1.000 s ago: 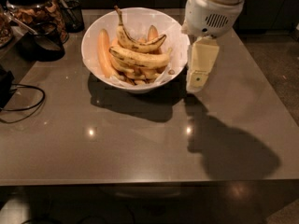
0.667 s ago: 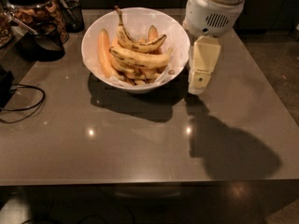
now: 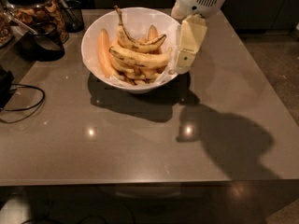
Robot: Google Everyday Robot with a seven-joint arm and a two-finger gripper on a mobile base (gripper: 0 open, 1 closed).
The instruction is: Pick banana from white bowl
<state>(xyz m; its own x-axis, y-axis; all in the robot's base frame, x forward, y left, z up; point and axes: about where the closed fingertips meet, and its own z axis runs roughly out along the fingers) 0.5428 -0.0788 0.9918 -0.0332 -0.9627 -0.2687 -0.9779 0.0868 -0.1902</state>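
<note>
Our tool (image 3: 178, 65) hangs at the right rim of the white bowl (image 3: 140, 18), and we cannot tell whether it is apart or together. Just left of it, the banana (image 3: 140, 58) lies across the bowl on top of other fruit. A more curved banana (image 3: 135, 42) lies behind it, and a pale-orange fruit (image 3: 103, 50) lies along the left side. The bowl sits on the table (image 3: 140, 143).

Hand (image 3: 176, 68) at white bowl (image 3: 140, 20) rim; curved banana (image 3: 140, 44) crowds the banana (image 3: 140, 59).

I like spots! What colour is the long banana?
Yellow banana, brown speckles, camera view; gripper hangs at the bowl's right rim.
</note>
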